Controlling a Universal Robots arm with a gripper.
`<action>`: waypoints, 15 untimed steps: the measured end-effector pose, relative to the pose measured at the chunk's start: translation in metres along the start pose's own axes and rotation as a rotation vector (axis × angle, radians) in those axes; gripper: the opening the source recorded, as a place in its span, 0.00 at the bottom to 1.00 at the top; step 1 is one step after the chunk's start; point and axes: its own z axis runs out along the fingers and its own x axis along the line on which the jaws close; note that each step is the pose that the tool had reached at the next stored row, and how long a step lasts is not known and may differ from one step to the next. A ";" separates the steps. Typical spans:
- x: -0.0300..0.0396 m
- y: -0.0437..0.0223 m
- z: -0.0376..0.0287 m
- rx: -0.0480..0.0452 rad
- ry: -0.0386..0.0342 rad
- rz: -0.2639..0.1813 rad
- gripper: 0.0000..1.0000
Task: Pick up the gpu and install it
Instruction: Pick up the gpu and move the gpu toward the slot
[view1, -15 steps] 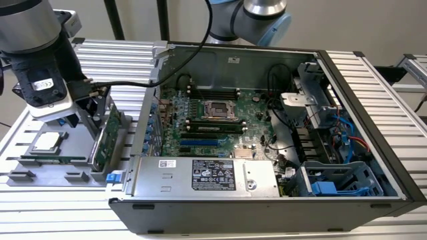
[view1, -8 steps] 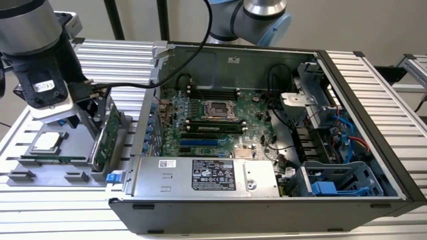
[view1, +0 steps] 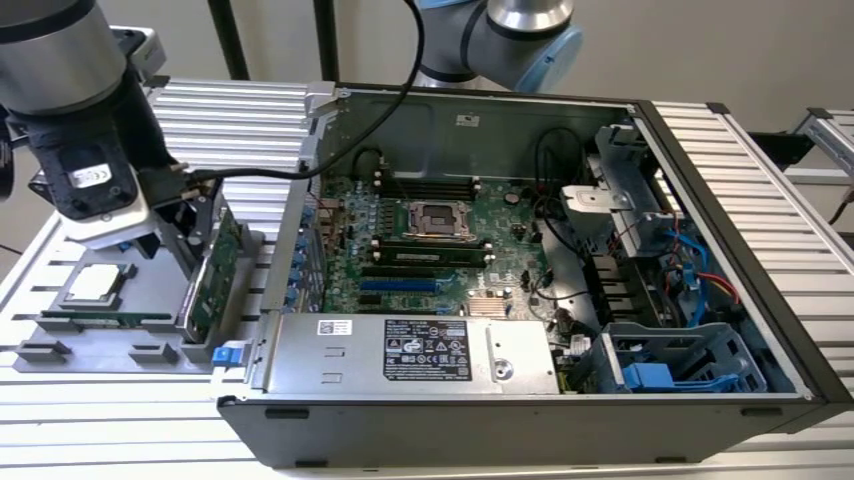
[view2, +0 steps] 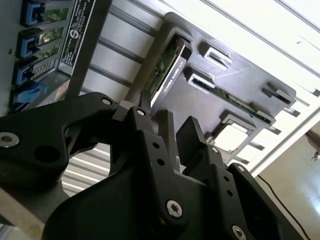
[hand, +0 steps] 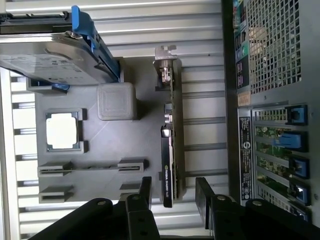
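The gpu (hand: 170, 145) is a green card with a black cooler. It stands on its long edge in a slot of the grey parts tray (hand: 140, 140), its silver bracket (hand: 165, 55) at the far end. In the exterior view the gpu (view1: 207, 272) stands just outside the computer case's wall on that view's left. My gripper (hand: 173, 192) is open directly over the card's end. One black finger (hand: 145, 189) is on each side of the card, and neither touches it. In the second wrist view the gripper (view2: 170, 131) hangs above the gpu (view2: 167, 67).
The open computer case (view1: 694, 180) lies in the middle, with its motherboard (view1: 427, 240) and blue slots (view1: 400, 285) exposed. The tray also holds a processor (hand: 62, 130), a memory stick (view1: 107, 318) and a silver hard drive with blue rails (hand: 50, 57). The ribbed metal table (view1: 107, 430) surrounds them.
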 end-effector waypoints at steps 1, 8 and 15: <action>0.0000 0.0000 0.0003 0.0000 0.0000 0.000 1.00; 0.0001 -0.0001 0.0026 0.0000 0.0001 0.000 1.00; 0.0001 -0.0003 0.0053 -0.0001 -0.0001 0.000 1.00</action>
